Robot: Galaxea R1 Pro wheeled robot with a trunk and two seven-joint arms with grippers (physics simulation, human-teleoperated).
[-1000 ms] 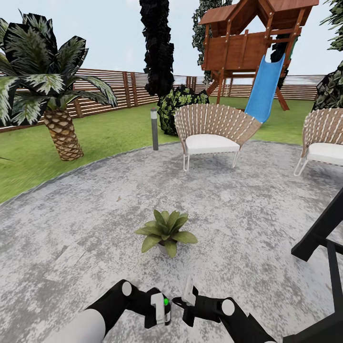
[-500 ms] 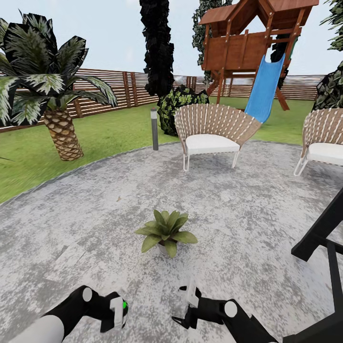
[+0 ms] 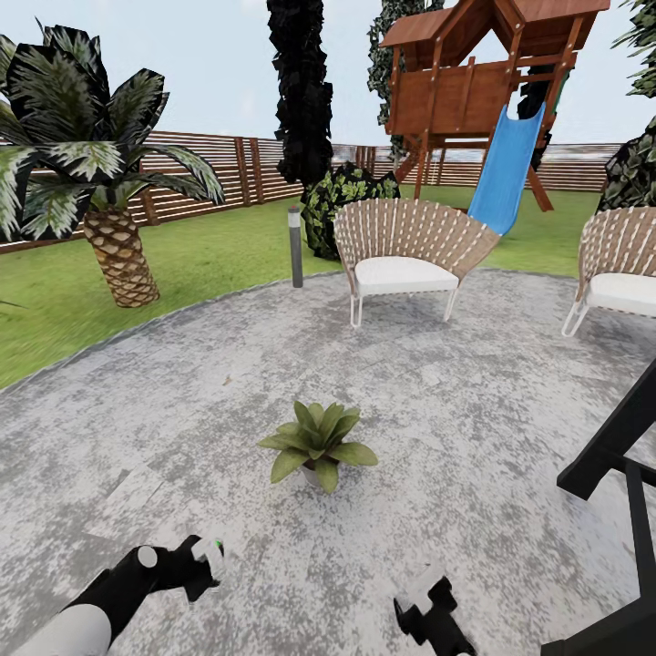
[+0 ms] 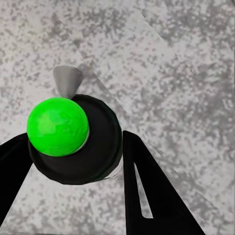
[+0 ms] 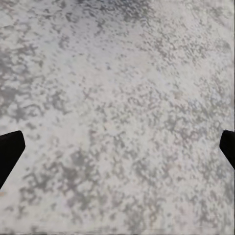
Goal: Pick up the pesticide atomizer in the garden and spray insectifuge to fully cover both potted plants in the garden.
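At the lower left of the head view, the left gripper (image 3: 202, 563) clasps the spray bottle (image 4: 73, 139), probably by its body. The right gripper (image 3: 428, 612), bottom centre, is spread wide. A potted plant (image 3: 317, 444) sits mid-frame on the patio (image 3: 474, 410).

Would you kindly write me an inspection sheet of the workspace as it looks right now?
Surface: grey patio, mottled stone, bordered by lawn.
Job's things: one potted plant upright on the patio; atomizer with green ball top held in the left gripper.
Clutter: nothing seen.
Grippers: left shut on the atomizer; right gripper open over bare patio, fingers wide apart.
Cables: nothing seen.
Surroundings: two wicker chairs, palm, fence, blue slide, black frame at right.
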